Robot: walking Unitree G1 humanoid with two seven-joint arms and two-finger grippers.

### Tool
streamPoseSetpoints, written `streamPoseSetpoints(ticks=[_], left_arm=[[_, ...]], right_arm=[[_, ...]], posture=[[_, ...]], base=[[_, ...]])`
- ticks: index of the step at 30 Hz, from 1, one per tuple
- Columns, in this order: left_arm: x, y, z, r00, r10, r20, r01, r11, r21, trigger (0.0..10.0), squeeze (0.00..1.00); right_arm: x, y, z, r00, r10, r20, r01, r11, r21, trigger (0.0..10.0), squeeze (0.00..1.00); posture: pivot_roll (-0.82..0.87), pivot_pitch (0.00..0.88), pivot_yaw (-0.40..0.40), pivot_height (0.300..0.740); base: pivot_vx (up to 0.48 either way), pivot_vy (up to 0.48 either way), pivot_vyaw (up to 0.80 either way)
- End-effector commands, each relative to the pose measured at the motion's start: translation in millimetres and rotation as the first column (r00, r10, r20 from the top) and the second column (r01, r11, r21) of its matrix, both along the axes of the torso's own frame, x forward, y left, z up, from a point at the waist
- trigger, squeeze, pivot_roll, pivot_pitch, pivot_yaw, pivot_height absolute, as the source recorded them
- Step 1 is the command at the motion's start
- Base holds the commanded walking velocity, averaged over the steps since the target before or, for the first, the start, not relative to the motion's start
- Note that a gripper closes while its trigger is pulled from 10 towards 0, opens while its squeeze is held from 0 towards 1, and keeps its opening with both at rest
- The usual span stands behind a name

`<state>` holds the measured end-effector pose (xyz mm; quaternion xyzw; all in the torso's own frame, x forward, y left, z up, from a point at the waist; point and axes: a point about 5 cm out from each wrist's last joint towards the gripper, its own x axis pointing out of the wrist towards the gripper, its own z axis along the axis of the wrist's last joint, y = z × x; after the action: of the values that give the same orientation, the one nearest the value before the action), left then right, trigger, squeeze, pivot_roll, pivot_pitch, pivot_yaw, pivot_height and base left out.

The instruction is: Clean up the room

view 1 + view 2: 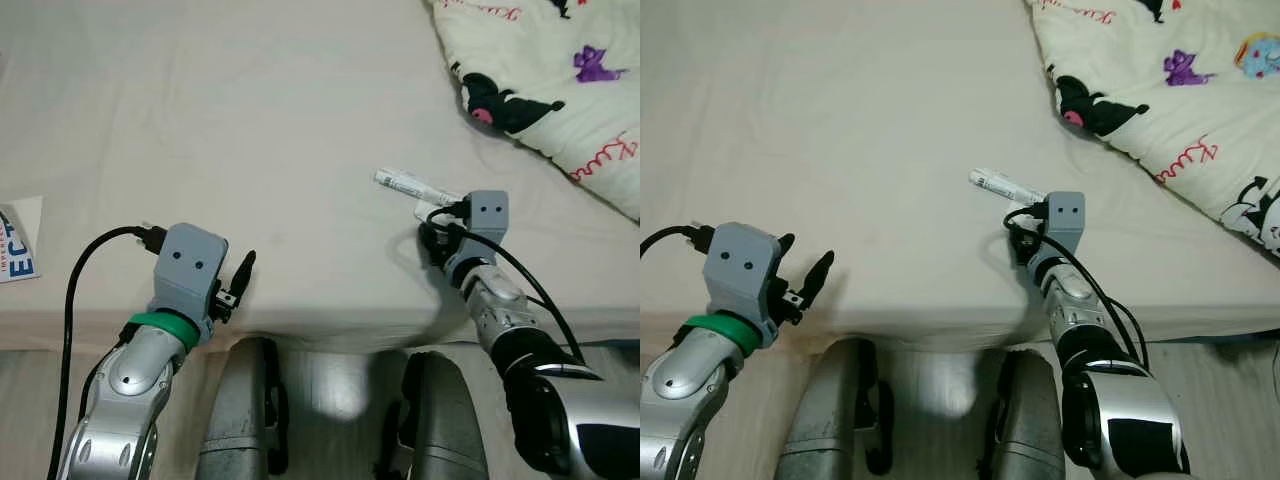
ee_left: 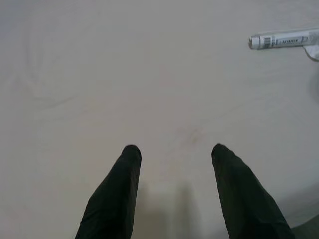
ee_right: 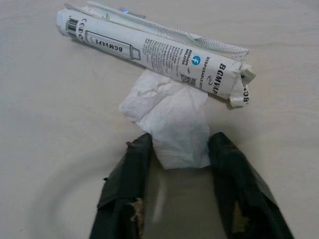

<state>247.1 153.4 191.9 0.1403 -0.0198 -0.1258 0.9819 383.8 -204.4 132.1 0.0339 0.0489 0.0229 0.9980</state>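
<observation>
Right gripper [image 3: 177,149] pressed onto the beige bed sheet [image 1: 250,130] near the bed's front edge, its fingers parted around a crumpled white tissue [image 3: 169,119] without clamping it. A white printed paper-wrapped tube [image 3: 154,52] lies touching the tissue's far side. Left gripper [image 2: 174,154] hovers open and empty over bare sheet. A cartoon-print cream quilt [image 1: 560,70] lies at the far right.

A: Legible markings?
B: The tube [image 3: 154,52] reads "BGMVAPE" beside a barcode, and "BGMV" again near its torn end, with "DISPOSABLE" partly visible.
A: Others?
B: The card [image 1: 17,240] shows blue "EC"; the blanket [image 1: 560,80] has pink script, unreadable.
</observation>
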Motion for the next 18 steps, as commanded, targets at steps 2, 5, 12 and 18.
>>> streamPoseSetpoints(ticks=[2,5,12,18], left_arm=[[-4.9,3.1,-3.3,0.999,0.003,-0.034,-0.003,1.000,-0.003,10.0,0.00],[-5.4,3.5,-2.5,0.999,0.006,-0.038,-0.006,1.000,-0.002,10.0,0.00],[-2.2,-0.3,-2.2,0.999,-0.002,-0.040,0.002,1.000,-0.009,10.0,0.00],[5.8,-9.4,1.3,0.999,-0.031,-0.021,0.031,0.999,-0.022,9.7,0.00]], right_arm=[[-4.0,1.5,-12.2,0.998,0.002,-0.059,-0.002,1.000,0.000,0.0,0.00],[-2.5,0.4,-8.5,0.999,-0.008,-0.044,0.008,1.000,0.006,0.0,0.00],[-0.9,-0.7,-3.2,1.000,-0.011,-0.013,0.011,1.000,0.026,0.0,0.00],[0.5,1.4,7.5,0.997,0.020,0.081,-0.022,1.000,0.022,0.0,0.00]], posture=[[0.39,0.409,0.124,0.595],[0.38,0.406,0.125,0.595],[0.36,0.399,0.122,0.595],[0.29,0.388,0.109,0.595]], base=[[0.000,0.000,0.00],[0.000,0.000,0.00],[0.000,0.000,0.00],[0.000,0.000,0.00]])
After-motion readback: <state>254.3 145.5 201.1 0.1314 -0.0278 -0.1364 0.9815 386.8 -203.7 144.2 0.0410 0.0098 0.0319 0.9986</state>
